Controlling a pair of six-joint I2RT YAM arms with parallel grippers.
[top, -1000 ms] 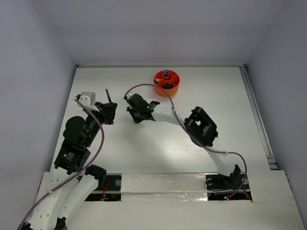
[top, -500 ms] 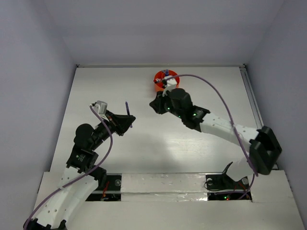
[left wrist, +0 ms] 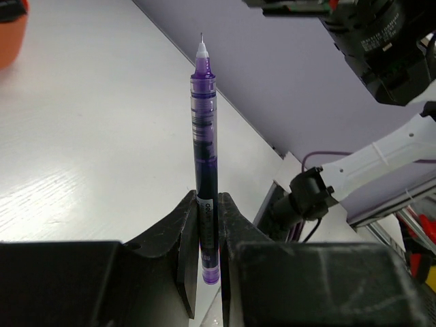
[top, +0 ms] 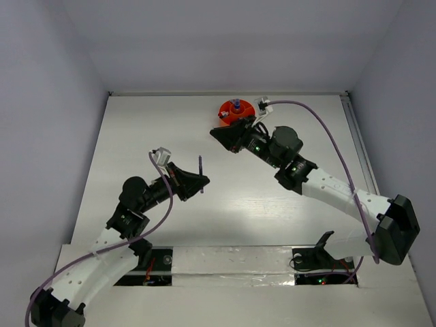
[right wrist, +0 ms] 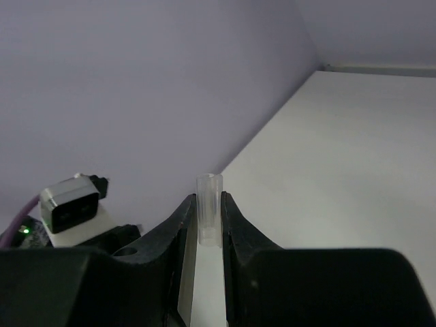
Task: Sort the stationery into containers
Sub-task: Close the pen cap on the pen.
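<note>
My left gripper (top: 199, 180) is shut on a dark purple-blue pen (top: 201, 167) and holds it above the table's middle. In the left wrist view the pen (left wrist: 204, 136) stands upright between the fingers (left wrist: 185, 225), its bare white tip up. My right gripper (top: 216, 133) is shut on a small clear pen cap (right wrist: 209, 208), just in front of the orange tub (top: 228, 112). The tub holds a blue-capped bottle (top: 236, 104) and some dark items. A corner of the tub (left wrist: 10, 34) shows in the left wrist view.
White table with a raised back edge (top: 225, 94) and a rail on the right (top: 361, 163). The right arm (top: 327, 187) stretches diagonally across the right half. The left arm's wrist camera (right wrist: 68, 208) shows in the right wrist view.
My left gripper has carried the pen rightward and nearer. My right arm has swung from the table's middle-left to beside the tub, its gripper now pointing left.
</note>
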